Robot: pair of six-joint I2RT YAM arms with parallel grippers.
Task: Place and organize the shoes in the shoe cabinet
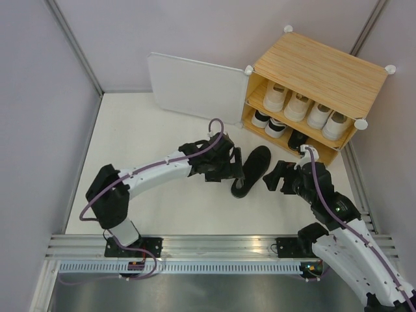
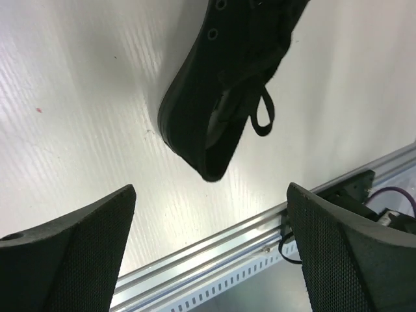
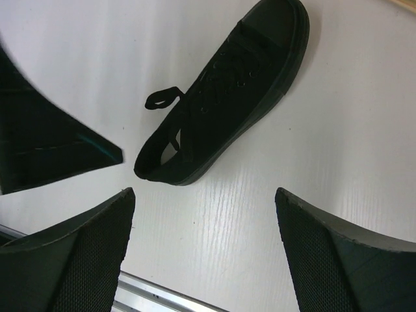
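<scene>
You have the black shoe (image 1: 252, 170) lying just in front of the shoe cabinet (image 1: 318, 65), outside its shelves, while your left gripper (image 1: 233, 165) and right gripper (image 1: 274, 177) flank it, both released and grasping nothing.

Both arms have white shells and black joints. A purple cable (image 1: 216, 121) runs along the left arm (image 1: 156, 174); another (image 1: 314, 168) runs along the right arm (image 1: 351, 257), which bears a small green light (image 1: 337, 209). The jaws are black wedges with fine mesh-textured pads (image 2: 78, 253). The bases (image 1: 133, 249) are squat black blocks with small wires at the foot.
</scene>
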